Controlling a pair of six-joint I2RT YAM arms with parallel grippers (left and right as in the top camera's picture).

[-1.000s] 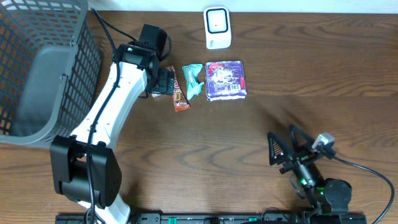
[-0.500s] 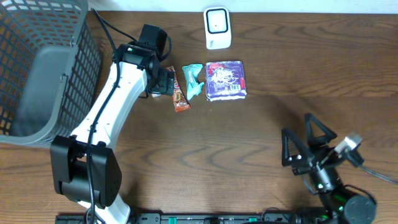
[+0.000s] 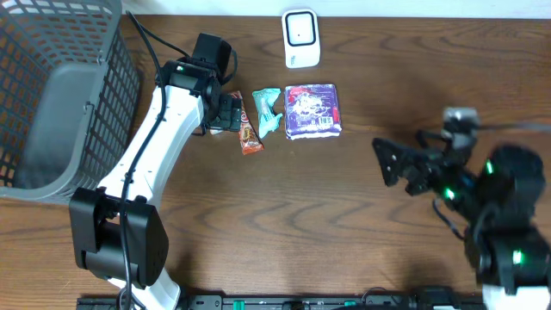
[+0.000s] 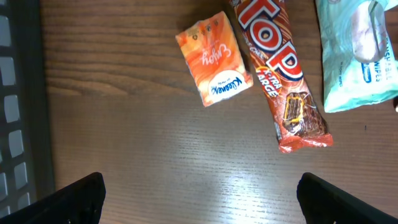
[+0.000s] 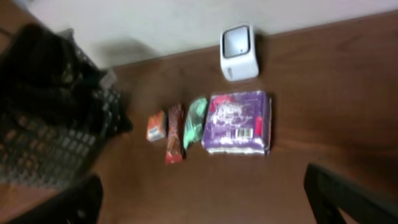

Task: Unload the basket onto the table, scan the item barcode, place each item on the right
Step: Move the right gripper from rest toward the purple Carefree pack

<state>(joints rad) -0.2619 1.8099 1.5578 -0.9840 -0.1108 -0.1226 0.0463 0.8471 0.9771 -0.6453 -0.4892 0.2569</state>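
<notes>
In the right wrist view, four items are seen in a row near the far edge of the desk: an orange tissue packet, a chocolate bar, a teal wipes packet and a purple packet. A white scanner is set just behind the purple packet. The left fingers are spread wide and empty above the tissue packet and bar. The right fingers are likewise spread wide and empty, well apart from the items. A grey basket is placed at the left.
</notes>
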